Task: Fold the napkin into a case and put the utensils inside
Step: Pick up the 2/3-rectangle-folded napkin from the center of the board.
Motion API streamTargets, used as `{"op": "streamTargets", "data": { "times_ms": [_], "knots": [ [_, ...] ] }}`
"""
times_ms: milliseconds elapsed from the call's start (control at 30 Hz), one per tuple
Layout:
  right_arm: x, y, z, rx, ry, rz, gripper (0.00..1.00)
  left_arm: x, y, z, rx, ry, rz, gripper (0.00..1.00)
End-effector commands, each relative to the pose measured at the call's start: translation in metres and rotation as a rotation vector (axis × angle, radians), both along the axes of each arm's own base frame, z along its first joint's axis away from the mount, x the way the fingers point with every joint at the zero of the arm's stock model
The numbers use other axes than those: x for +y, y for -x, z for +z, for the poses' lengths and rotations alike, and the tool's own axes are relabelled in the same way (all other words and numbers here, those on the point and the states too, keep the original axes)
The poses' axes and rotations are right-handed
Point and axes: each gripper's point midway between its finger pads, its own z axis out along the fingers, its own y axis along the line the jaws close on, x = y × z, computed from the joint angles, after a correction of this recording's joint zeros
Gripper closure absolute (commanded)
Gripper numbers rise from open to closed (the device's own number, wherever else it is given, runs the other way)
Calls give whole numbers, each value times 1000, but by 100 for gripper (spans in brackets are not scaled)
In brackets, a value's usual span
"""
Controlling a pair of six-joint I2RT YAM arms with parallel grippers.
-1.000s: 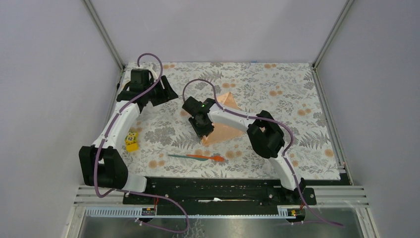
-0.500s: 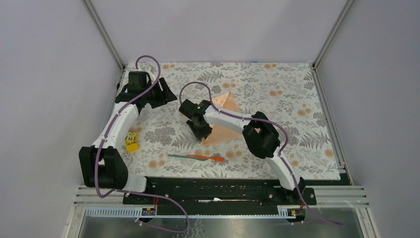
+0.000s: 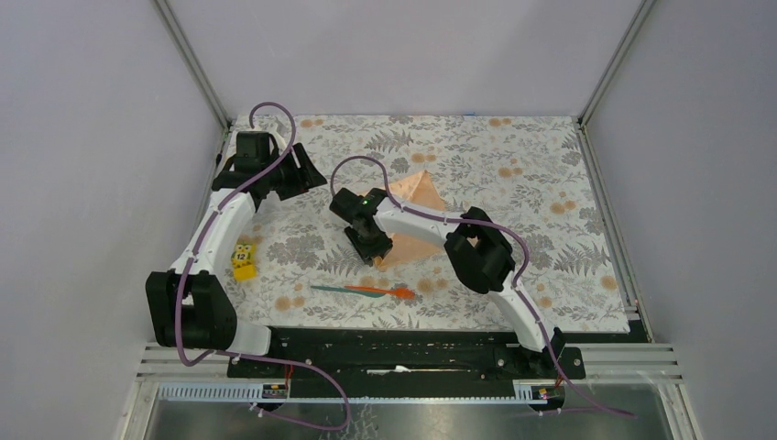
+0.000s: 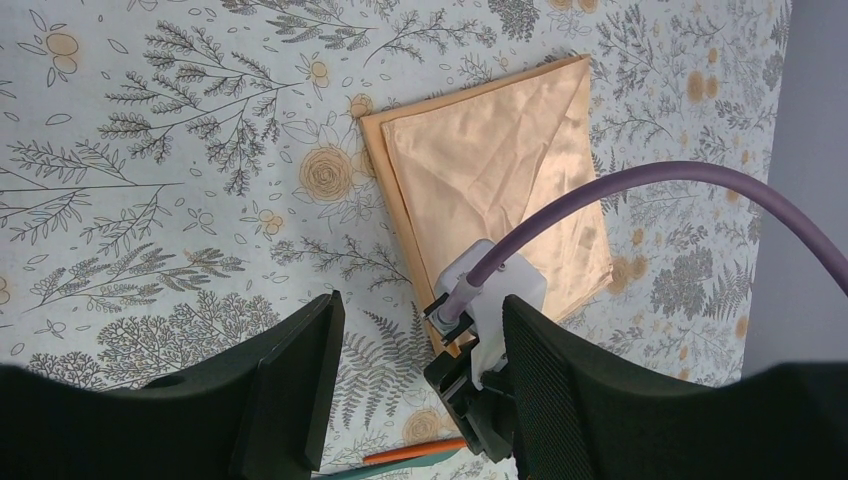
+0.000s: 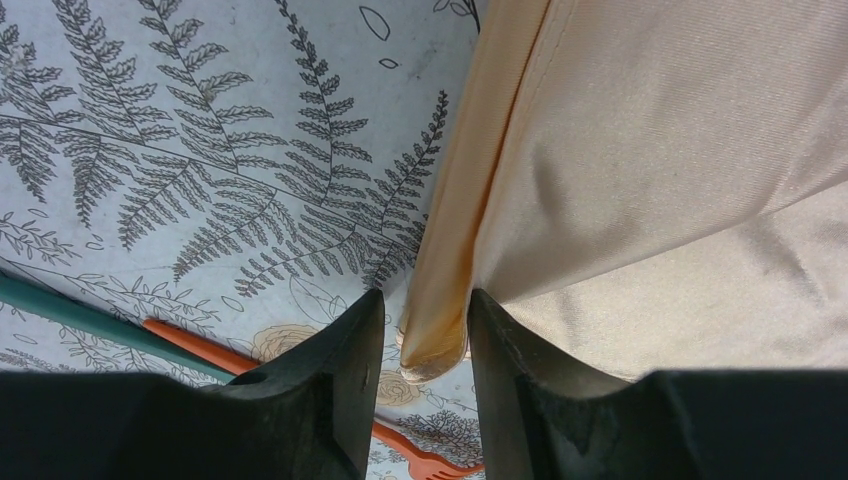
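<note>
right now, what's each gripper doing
left gripper: open, holding nothing
right gripper: jaws open astride the corner of the napkin, apparently not pinching it

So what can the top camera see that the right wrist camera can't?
Only the top view shows the left arm and the yellow block. Only the right wrist view shows, up close, the napkin with its layered corner between the right pincer fingers. Both show the napkin, the teal and orange utensils and the flowery tablecloth.

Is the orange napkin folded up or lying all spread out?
Folded. The napkin has a top layer lying over a bottom one, and two edges run stacked along its side.
</note>
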Motion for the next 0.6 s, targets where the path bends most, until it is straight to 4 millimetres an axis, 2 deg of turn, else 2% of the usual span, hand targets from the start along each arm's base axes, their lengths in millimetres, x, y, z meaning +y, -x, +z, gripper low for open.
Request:
{"op": "streamTargets", "data": {
  "times_ms": [0,100,233,333,433,567],
  "knots": [
    [-9,4,-15,-1,77,20,56,1,-4,20,-84,9,-3,35],
    [-15,3,-23,-9,109,18,58,3,-4,21,-86,7,3,35],
    [-23,0,-32,-26,146,20,70,5,-5,21,-86,4,9,35],
    [-25,-6,-31,-62,162,14,79,6,-5,20,-84,4,12,35],
    [-25,-13,-24,-103,162,9,86,6,-6,17,-75,6,12,35],
    [-18,-23,3,-171,101,12,100,3,-6,10,-56,29,4,34]
  ]
}}
